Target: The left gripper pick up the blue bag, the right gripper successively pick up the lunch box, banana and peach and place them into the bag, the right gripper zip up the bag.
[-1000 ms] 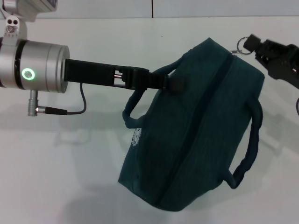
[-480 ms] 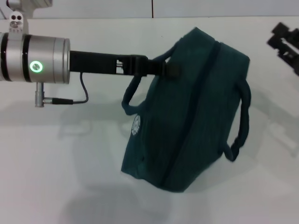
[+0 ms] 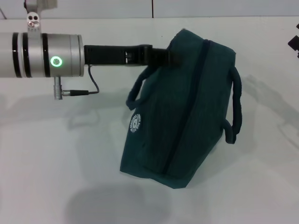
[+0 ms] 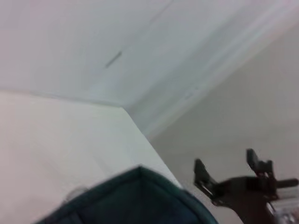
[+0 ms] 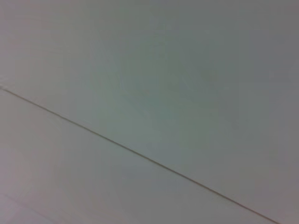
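Bag first: the blue bag [image 3: 187, 107] hangs lifted off the white table [image 3: 56, 154], its shadow lying on the surface beneath at about six o'clock in the head view; its zip line runs shut along the top seam, the round white logo [image 3: 135, 124] faces nine o'clock, one padded handle [image 3: 236, 107] droops at three o'clock; the other handle loops up at ten o'clock into the left gripper [image 3: 166, 55]; that gripper reaches in from nine o'clock on its black arm with the silver wrist [image 3: 42, 54], green ring lit, and is pinched tight on that near handle; the right gripper [image 4: 231, 175] sits at the far three o'clock edge of the head view, well apart from the bag; the left wrist view shows the right gripper's two fingers spread with nothing between them.
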`<action>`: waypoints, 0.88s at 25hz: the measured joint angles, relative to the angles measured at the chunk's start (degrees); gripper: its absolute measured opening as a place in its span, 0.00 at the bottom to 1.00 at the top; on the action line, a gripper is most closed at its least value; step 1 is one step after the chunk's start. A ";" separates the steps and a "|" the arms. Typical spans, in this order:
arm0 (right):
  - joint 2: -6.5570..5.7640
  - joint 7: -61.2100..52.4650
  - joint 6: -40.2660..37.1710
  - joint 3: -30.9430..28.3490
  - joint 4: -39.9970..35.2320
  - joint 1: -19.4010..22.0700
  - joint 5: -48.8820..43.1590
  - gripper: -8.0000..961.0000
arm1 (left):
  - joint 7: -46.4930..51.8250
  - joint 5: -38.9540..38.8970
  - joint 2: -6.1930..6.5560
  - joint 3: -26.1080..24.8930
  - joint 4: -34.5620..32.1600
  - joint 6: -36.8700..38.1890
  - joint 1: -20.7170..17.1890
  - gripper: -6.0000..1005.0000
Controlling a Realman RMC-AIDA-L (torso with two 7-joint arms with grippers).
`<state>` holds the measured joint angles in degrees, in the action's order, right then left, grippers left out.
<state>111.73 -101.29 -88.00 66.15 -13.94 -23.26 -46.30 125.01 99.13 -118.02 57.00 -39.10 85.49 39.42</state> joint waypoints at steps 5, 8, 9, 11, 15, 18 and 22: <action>-0.01 2.78 -2.37 0.32 -0.05 -0.06 -0.02 0.91 | -5.20 -3.20 -0.76 -0.65 0.06 -1.85 -0.79 0.14; -0.19 4.16 -4.18 0.43 -0.10 -0.25 -0.04 0.91 | -7.39 -4.21 -0.86 -1.35 0.05 -1.91 -0.92 0.22; -0.36 4.30 -5.07 0.46 -0.11 -0.30 -0.13 0.91 | -8.20 -4.73 -0.87 -1.35 0.05 -1.82 -0.94 0.26; -0.66 4.56 -6.69 0.54 -0.28 -0.45 -0.57 0.90 | -8.98 -5.50 -0.92 -1.36 0.07 -1.65 -0.99 0.33; -0.77 8.03 -10.99 0.70 -2.88 -0.62 -2.59 0.90 | -10.22 -7.25 -0.68 -1.36 -0.07 -0.58 -1.03 0.47; -0.38 9.82 -13.18 0.73 -5.31 -0.77 -5.23 0.90 | -11.88 -8.67 -0.01 -1.37 -0.47 0.80 -0.86 0.65; 0.21 13.49 -14.07 0.47 -6.40 -1.06 -6.92 0.90 | -13.24 -12.35 0.83 -1.37 -0.56 2.86 -1.13 0.82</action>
<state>111.93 -87.80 -102.07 66.62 -20.33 -24.32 -53.22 111.78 86.77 -117.20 55.63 -39.66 88.35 38.30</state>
